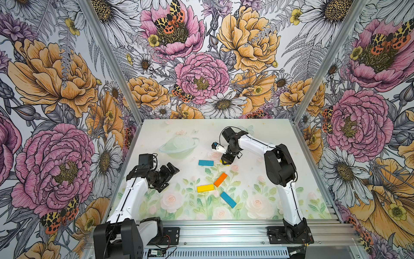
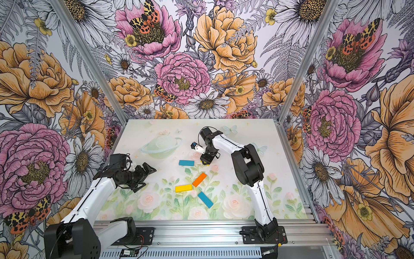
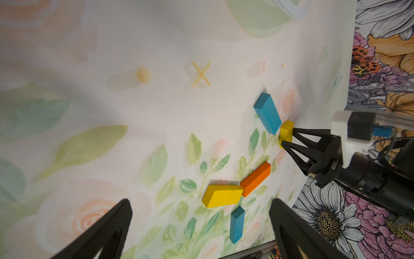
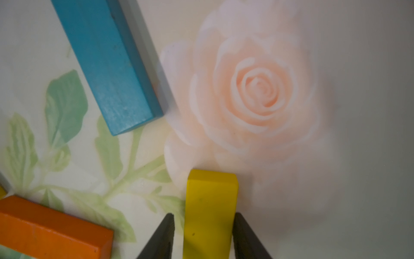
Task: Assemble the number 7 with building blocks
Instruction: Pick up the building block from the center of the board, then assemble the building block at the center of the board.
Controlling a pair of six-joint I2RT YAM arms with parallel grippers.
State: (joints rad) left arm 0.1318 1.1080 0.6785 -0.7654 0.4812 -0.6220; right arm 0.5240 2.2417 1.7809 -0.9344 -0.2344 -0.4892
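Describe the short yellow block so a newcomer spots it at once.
Follow the right arm across the floral mat to the right hand. The short yellow block sits between its fingers, beside the far blue block; the long yellow block lies free.

A lab test booth: aluminium frame (image 1: 110,56), flower-printed walls (image 1: 56,89).

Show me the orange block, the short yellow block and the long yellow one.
orange block (image 1: 220,179), a top view, centre of top face
short yellow block (image 4: 210,208), right wrist view, middle of visible face
long yellow block (image 1: 205,188), a top view, centre of top face
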